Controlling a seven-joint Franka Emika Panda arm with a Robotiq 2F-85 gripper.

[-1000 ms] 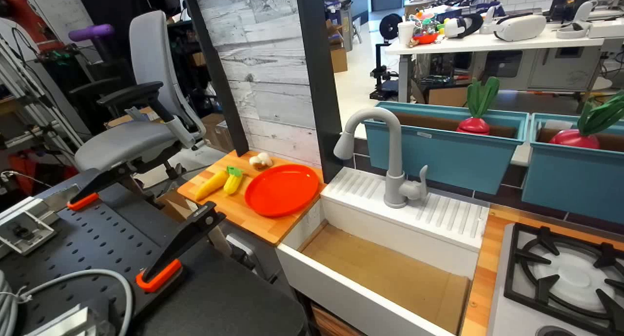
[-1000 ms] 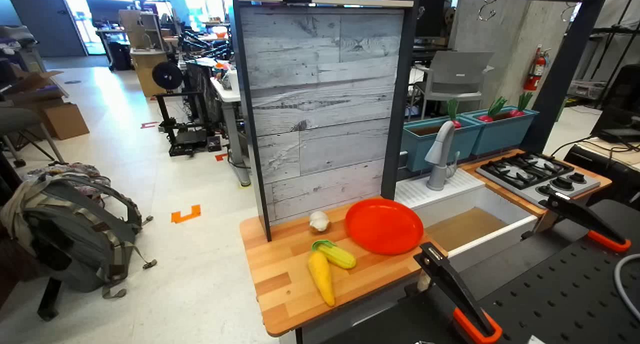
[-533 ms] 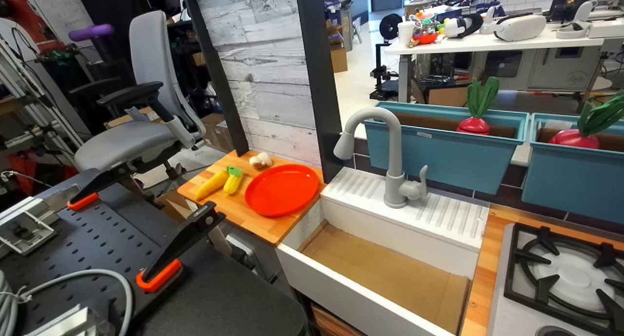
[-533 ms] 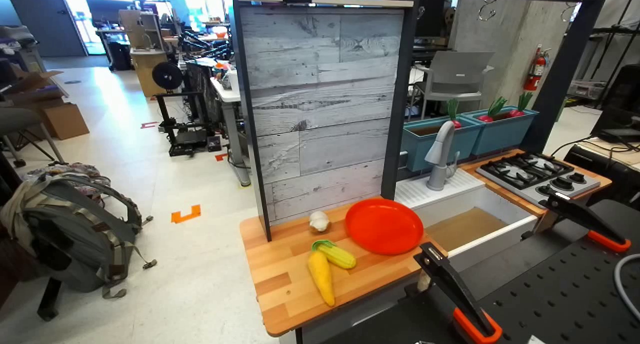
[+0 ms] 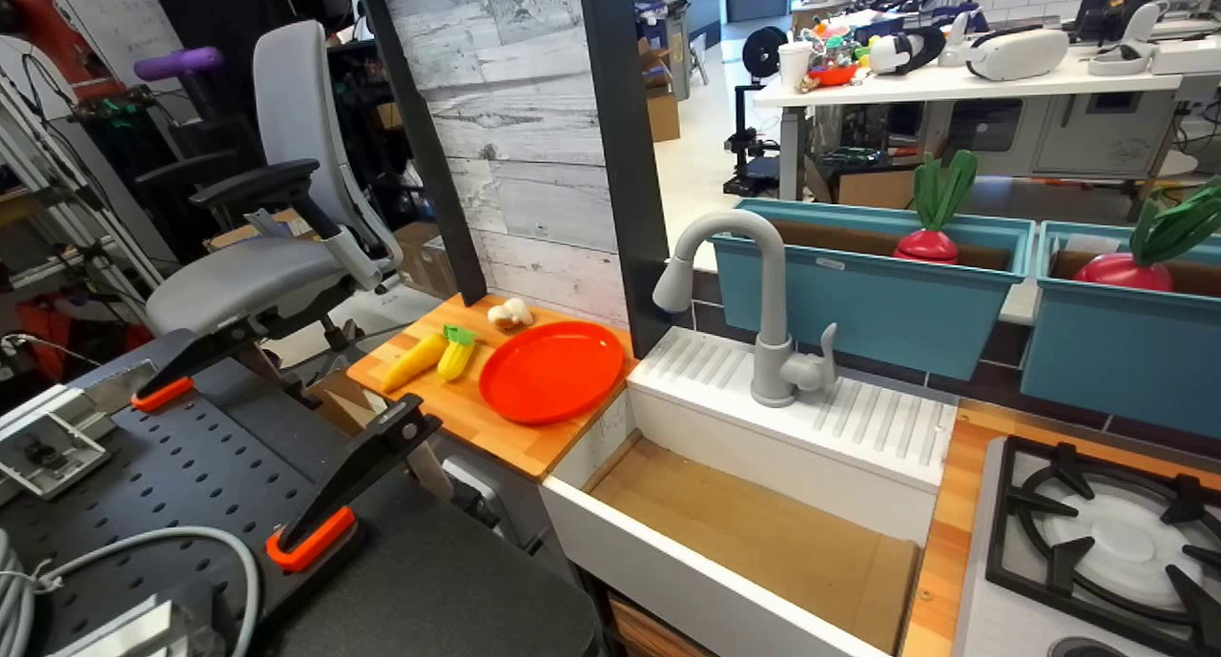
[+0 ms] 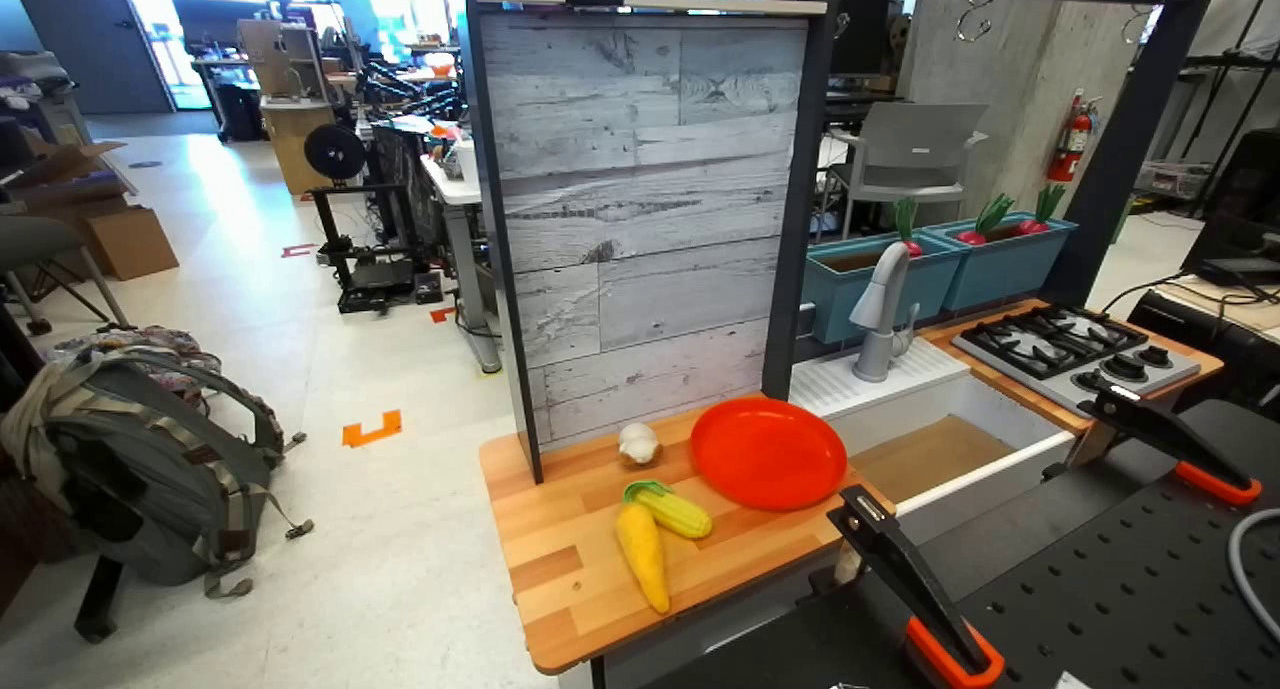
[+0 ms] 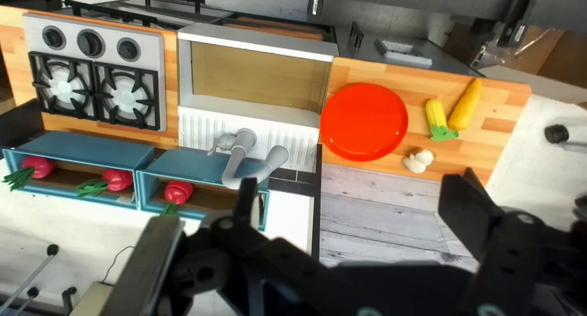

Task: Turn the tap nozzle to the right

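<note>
The tap nozzle is a tall matte grey gooseneck standing on the ribbed ledge behind the white sink (image 5: 668, 552). It shows in both exterior views (image 5: 773, 290) (image 6: 880, 299), its downturned end swung sideways toward the red plate rather than over the basin. In the wrist view the nozzle (image 7: 276, 158) lies left of centre, with its end pointing right. A short lever handle (image 5: 828, 352) sits at its base. My gripper (image 7: 353, 180) shows only in the wrist view. It is open and empty. Its left fingertip overlaps the nozzle's bend in the picture; the distance between them cannot be told.
Teal planters (image 5: 868, 304) with toy radishes stand behind the tap. A grey wood-look panel (image 6: 650, 199) with dark posts rises beside it. A red plate (image 7: 364, 121), toy vegetables and garlic lie on the wooden counter. A stove (image 7: 94, 73) is on the sink's other side.
</note>
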